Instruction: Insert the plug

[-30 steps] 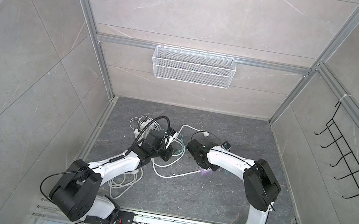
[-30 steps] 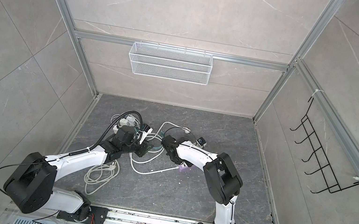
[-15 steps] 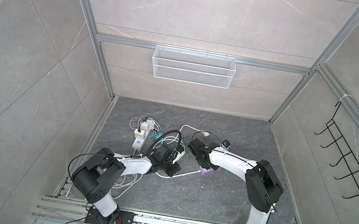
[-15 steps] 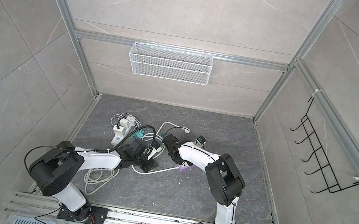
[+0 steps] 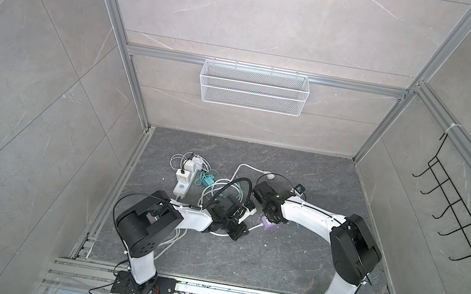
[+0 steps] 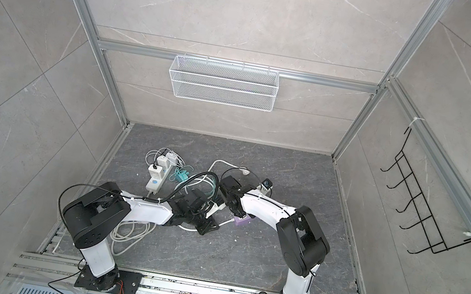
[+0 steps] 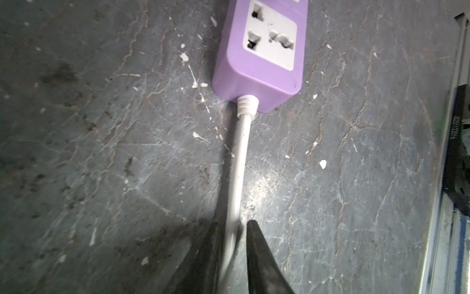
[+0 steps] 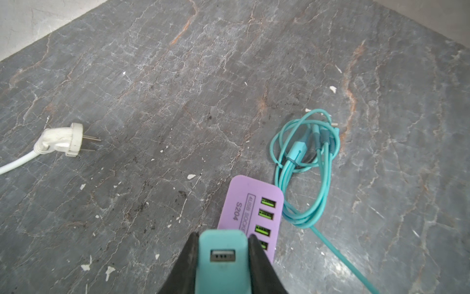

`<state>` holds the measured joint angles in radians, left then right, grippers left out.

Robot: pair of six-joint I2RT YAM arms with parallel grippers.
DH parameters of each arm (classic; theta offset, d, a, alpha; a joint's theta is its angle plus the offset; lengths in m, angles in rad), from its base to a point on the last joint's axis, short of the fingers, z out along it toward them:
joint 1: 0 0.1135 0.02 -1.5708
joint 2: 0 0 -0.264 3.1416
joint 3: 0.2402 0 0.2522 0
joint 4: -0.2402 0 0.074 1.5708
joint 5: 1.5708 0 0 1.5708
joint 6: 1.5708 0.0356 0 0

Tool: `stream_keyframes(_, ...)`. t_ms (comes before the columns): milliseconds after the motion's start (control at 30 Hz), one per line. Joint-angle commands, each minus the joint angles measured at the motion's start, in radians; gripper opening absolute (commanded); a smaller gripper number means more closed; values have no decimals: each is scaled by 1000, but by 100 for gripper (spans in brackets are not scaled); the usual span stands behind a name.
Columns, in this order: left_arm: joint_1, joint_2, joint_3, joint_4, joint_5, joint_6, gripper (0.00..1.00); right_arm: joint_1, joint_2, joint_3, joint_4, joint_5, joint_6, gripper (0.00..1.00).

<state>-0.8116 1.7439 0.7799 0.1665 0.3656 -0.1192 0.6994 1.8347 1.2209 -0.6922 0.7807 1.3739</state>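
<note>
Has swung the left gripper (image 7: 234,223) to 4 o'clock of the white strip (image 5: 183,179) and clenched it on the white cord (image 7: 240,152) of the purple strip (image 7: 254,76). Holds the teal plug (image 8: 222,269) pinched in the right gripper (image 8: 223,234), over that strip's USB ports.

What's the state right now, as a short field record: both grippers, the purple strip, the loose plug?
left gripper: shut on the white cord, close to the left of the purple power strip
right gripper: shut on the teal USB adapter, at the strip's USB end
white plug: lying loose, prongs bare, no gripper on it
teal cable: coiled beside the strip
socket nearest the cord: empty
</note>
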Motion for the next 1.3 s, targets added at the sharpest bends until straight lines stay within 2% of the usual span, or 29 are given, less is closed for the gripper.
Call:
stream_keyframes(0, -13, 27, 7, 50, 88, -37, 22, -15, 59, -35, 97, -171, -53, 0)
stream_keyframes(400, -79, 91, 98, 79, 144, -59, 22, -51, 5, -68, 158, -277, -159, 0)
stream_keyframes(633, -121, 125, 153, 106, 152, -87, 21, -58, -38, -105, 142, -240, -195, 0)
stream_keyframes(967, -105, -7, 128, -18, 4, -19, 22, -40, -43, -135, 152, -220, -196, 0)
stream_keyframes(1267, -84, -191, 19, 67, -80, -15, 25, 6, -33, -113, 92, -175, -137, 0)
